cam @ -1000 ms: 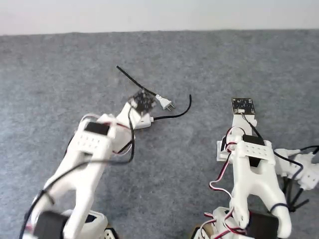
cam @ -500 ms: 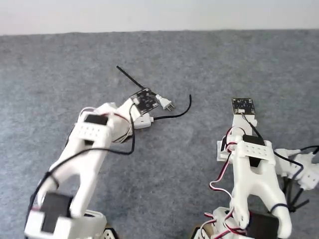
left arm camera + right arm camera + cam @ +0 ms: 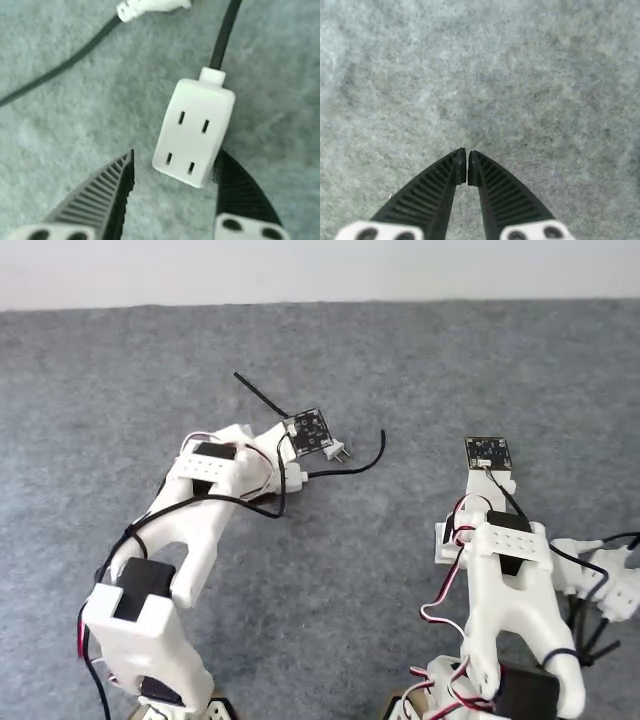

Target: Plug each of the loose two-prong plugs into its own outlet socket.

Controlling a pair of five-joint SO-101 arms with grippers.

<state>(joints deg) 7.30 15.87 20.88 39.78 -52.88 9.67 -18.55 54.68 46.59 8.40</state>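
a: where's the outlet block (image 3: 194,131) lying?
b: on the surface (image 3: 60,125), between the left gripper's (image 3: 174,157) parted fingers (image 3: 107,192). it's looking light, rigid, slick; i'd be pinching its long sides. the right gripper's (image 3: 467,167) fingers are touching together.

High camera overlooks table (image 3: 400,350); wrist cameras sit close

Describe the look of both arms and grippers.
The left arm and right arm are white plastic shells with black motors and looping red and black wires. The left gripper and right gripper have black ribbed tapering fingers.
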